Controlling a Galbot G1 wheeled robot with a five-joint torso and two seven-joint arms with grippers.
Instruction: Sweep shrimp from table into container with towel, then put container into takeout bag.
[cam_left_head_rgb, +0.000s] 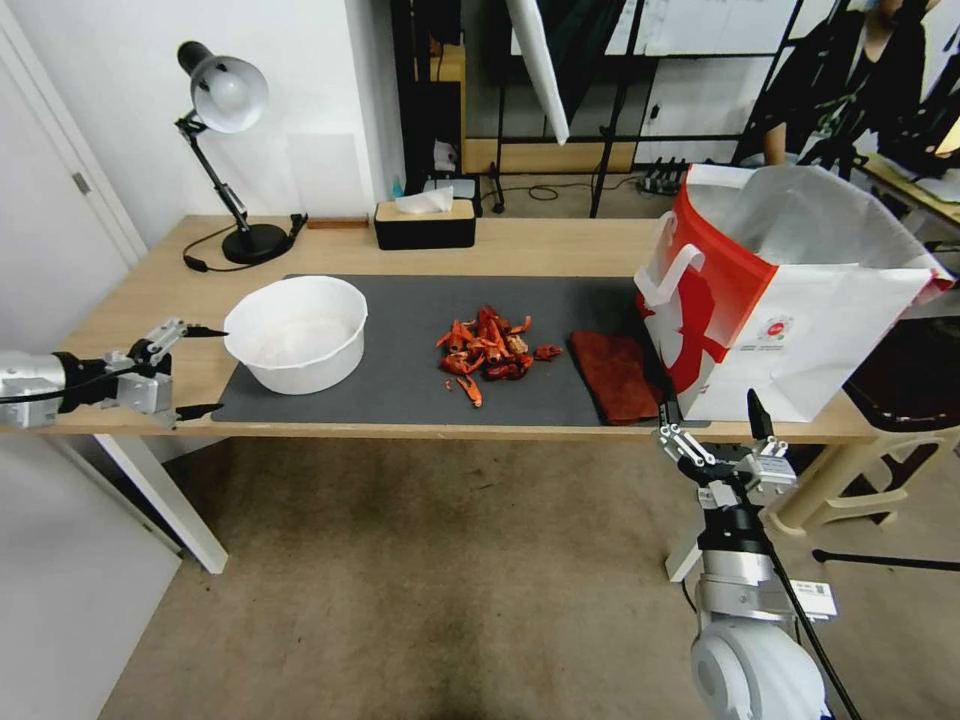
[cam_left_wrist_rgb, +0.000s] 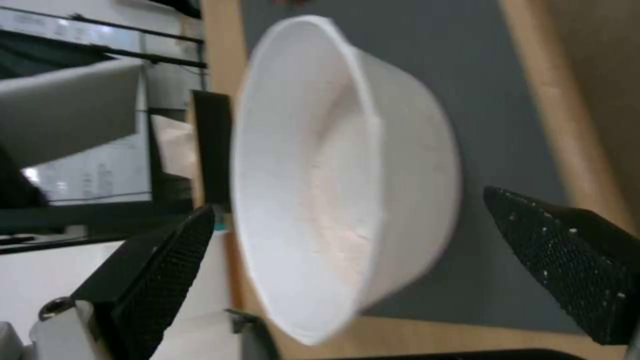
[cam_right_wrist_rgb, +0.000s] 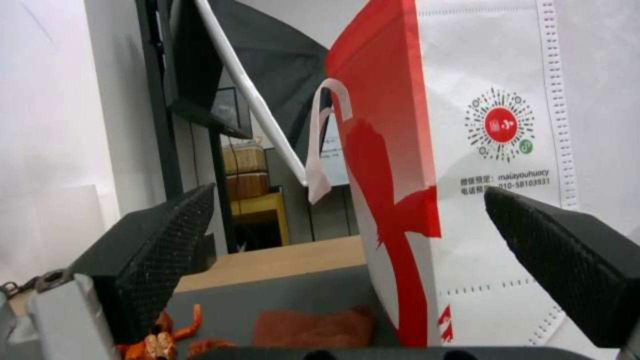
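1. Left claw (cam_left_head_rgb: 205, 370): you see it at the counter's (cam_left_head_rgb: 560, 245) left end, arm level, pointing at the bowl (cam_left_head_rgb: 297, 332). Its fingers are spread wide and hold nothing. In the left wrist view the fingers (cam_left_wrist_rgb: 160, 270) sit to either side of the bowl (cam_left_wrist_rgb: 333, 175), apart from it.
2. Right claw (cam_left_head_rgb: 715, 415): you see it just off the counter's front edge, pointing up and in toward the bag (cam_left_head_rgb: 790, 290). Its fingers are spread and hold nothing. In the right wrist view the fingers (cam_right_wrist_rgb: 160, 245) frame the bag (cam_right_wrist_rgb: 467, 175).
3. Shrimp (cam_left_head_rgb: 487, 352): a loose pile lies mid-mat (cam_left_head_rgb: 410, 380), between bowl and towel (cam_left_head_rgb: 617, 375), touching neither.
4. Towel: it lies flat on the mat's right end, just beside the bag's base, its near edge close to the counter's front edge.
5. Bowl: it stands upright at the mat's left end, overhanging the mat's left edge.
6. Bag: it stands upright and open at the counter's right end, foil lining showing.
7. Open room: bare mat lies in front of the shrimp and between shrimp and bowl. A lamp (cam_left_head_rgb: 225, 150) and a tissue box (cam_left_head_rgb: 424, 222) stand along the back edge, well apart from the pile.
8. Writing: the bag bears a round red logo (cam_right_wrist_rgb: 500, 125) inside a dotted code. Below it you can read "010-58103931"; the other print is too blurred.
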